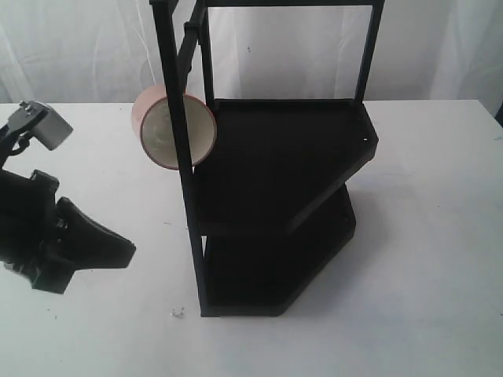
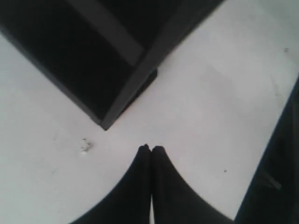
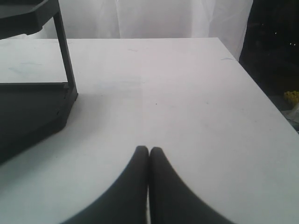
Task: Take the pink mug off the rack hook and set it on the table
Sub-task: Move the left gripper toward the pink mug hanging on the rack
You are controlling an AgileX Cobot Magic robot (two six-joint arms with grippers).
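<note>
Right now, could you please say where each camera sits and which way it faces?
Exterior view: high, looking down on the tall black two-shelf rack, hung dusty-pink ceramic mug and white tabletop; left gripper shows.
Left wrist view: looks down at the rack's foot; shut left gripper shows.
Right wrist view: low, faces across the tabletop; shut right gripper shows.
All share the rack.

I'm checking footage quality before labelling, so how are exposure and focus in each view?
Exterior view: the rack is crushed to flat black, yet the pink mug reads clearly, and a soft shadow falls on the table right of the rack. Left wrist view: soft focus, the left gripper a black silhouette. Right wrist view: table washed pale, the right gripper equally featureless.
</note>
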